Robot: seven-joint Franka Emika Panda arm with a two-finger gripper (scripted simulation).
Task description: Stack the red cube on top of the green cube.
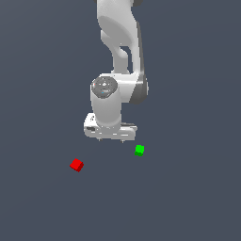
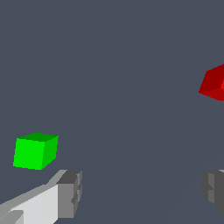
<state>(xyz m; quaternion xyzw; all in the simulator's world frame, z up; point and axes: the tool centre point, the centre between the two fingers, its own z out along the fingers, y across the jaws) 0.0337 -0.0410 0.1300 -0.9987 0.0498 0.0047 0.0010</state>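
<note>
The red cube [image 1: 76, 164] lies on the dark floor toward the exterior view's left; the wrist view catches it [image 2: 214, 83] at the frame's edge. The green cube [image 1: 139, 150] rests on the floor toward the exterior view's right and shows whole in the wrist view [image 2: 36, 151]. My gripper [image 1: 111, 140] hangs above the floor between the two cubes and behind them, touching neither. It is open, with nothing between its grey fingertips [image 2: 70, 192], which stand wide apart in the wrist view.
The white arm [image 1: 120, 56] rises from the gripper to the top of the exterior view. A plain dark grey floor [image 1: 188, 197] lies all around the cubes.
</note>
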